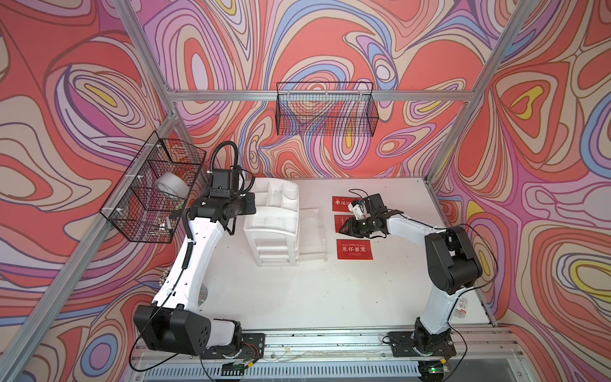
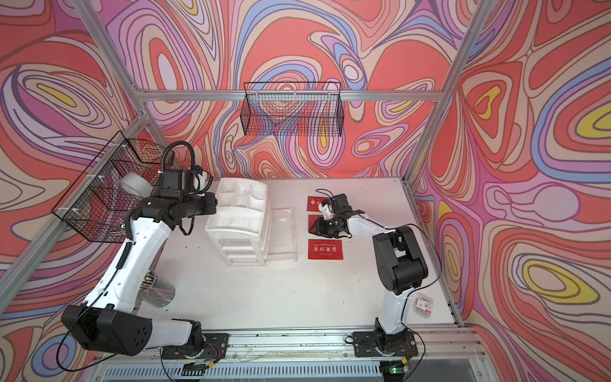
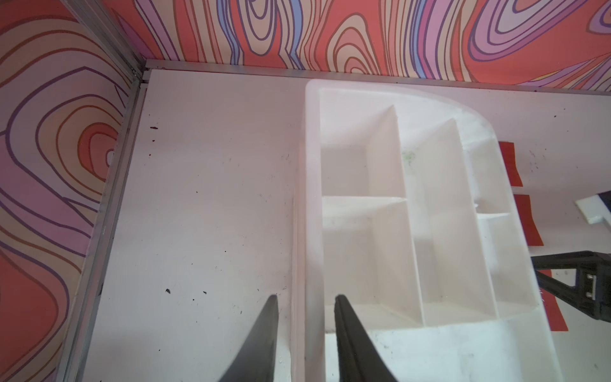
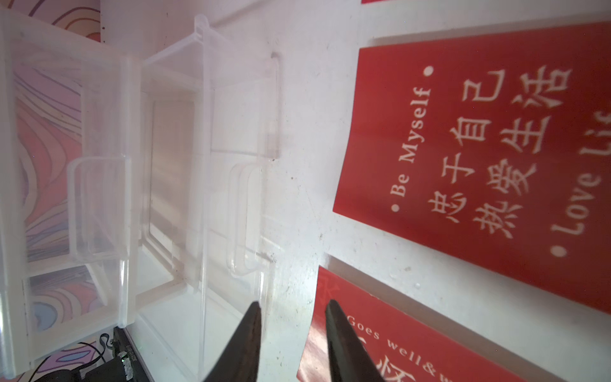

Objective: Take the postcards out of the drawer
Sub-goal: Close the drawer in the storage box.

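At three o'clock of the pulled-out drawer [image 1: 312,231], the postcards [image 1: 354,249] are lying in a column on the table [image 1: 297,291]. All three are outside, so I am judging the emptying as done. My right gripper [image 4: 292,307] is hanging spread and empty over their nine o'clock edges. I am planning to move it left, low, toward the drawer. My left gripper [image 3: 305,297] is straddling the organizer [image 3: 312,165] wall; whether it is squeezing, I cannot tell.

Both top views: high at 6 o'clock, facing 12, sharing the whole table [image 1: 297,291]. Wrist cameras close, downward — left over organizer [image 3: 312,198] at 11 o'clock, right over drawer [image 4: 205,132] and postcards [image 4: 479,148].
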### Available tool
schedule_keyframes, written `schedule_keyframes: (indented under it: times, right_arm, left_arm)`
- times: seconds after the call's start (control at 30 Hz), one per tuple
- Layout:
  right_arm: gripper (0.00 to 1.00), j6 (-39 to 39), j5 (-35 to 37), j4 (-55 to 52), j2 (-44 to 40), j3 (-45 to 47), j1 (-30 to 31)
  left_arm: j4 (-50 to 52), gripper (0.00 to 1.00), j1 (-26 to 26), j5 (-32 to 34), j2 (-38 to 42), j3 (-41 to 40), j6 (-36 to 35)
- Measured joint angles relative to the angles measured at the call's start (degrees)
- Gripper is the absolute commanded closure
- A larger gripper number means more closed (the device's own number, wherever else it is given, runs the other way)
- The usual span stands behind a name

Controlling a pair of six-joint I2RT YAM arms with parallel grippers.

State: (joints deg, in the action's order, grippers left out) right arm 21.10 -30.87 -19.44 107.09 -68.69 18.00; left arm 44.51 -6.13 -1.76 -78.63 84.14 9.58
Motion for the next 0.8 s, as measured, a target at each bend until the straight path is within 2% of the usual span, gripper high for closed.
schedule_keyframes:
  times: [0.27,0.4,0.8]
  right_arm:
    - [0.7,1.49,1.42,1.05,3.96,-2.75,2.36]
    - [0.71,2.4,2.01,2.23,6.69,-4.76,3.08]
    - [0.73,3.87,2.58,2.93,11.63,-9.97,5.53]
  left_arm:
    - [-1.14,0.77,0.24,-1.29,-1.09,-0.24,0.07]
    - [-1.2,0.84,0.24,-1.44,-1.14,-0.31,0.09]
    - [-2.32,0.89,0.31,-2.29,-0.9,-1.14,1.22]
